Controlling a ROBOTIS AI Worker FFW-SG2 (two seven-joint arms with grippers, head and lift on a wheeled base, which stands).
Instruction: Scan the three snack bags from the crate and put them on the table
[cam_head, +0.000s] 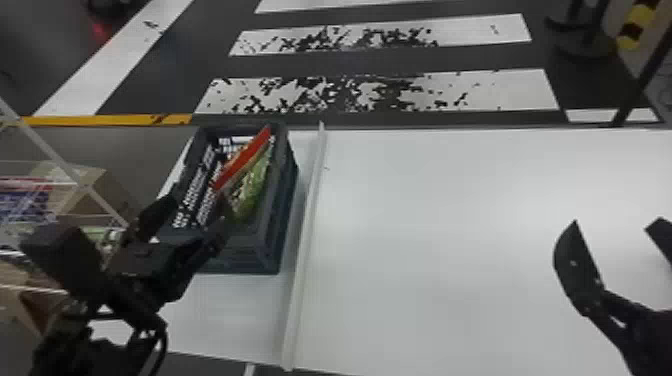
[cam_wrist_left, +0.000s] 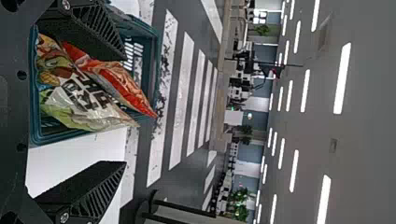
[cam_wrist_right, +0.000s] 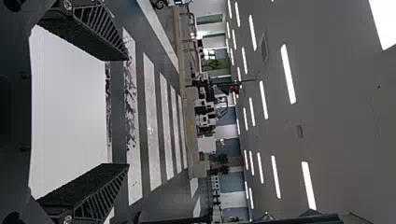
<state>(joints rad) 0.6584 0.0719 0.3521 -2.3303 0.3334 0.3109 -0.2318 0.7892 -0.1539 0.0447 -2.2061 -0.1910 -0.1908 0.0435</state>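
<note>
My left gripper (cam_head: 196, 212) stands open over the near end of the dark crate (cam_head: 286, 205). Inside the crate a red snack bag (cam_head: 244, 159) leans beside a green one (cam_head: 254, 187); whether a third lies among them I cannot tell. In the left wrist view the left gripper (cam_wrist_left: 125, 111) has its fingers wide apart, with the red bag (cam_wrist_left: 122, 83) and a green-and-white bag (cam_wrist_left: 77, 100) beyond them in the crate (cam_wrist_left: 74, 136). Over the right part of the white table (cam_head: 425, 240) is my right gripper (cam_head: 615, 225), open; the right wrist view shows this gripper (cam_wrist_right: 128, 112) holding nothing.
A raised pale strip (cam_head: 305, 245) runs front to back on the table, just right of the crate. At the far left stands a wire rack (cam_head: 55, 175) with packages and a cardboard box (cam_head: 95, 192). Striped floor (cam_head: 380, 92) lies beyond the table.
</note>
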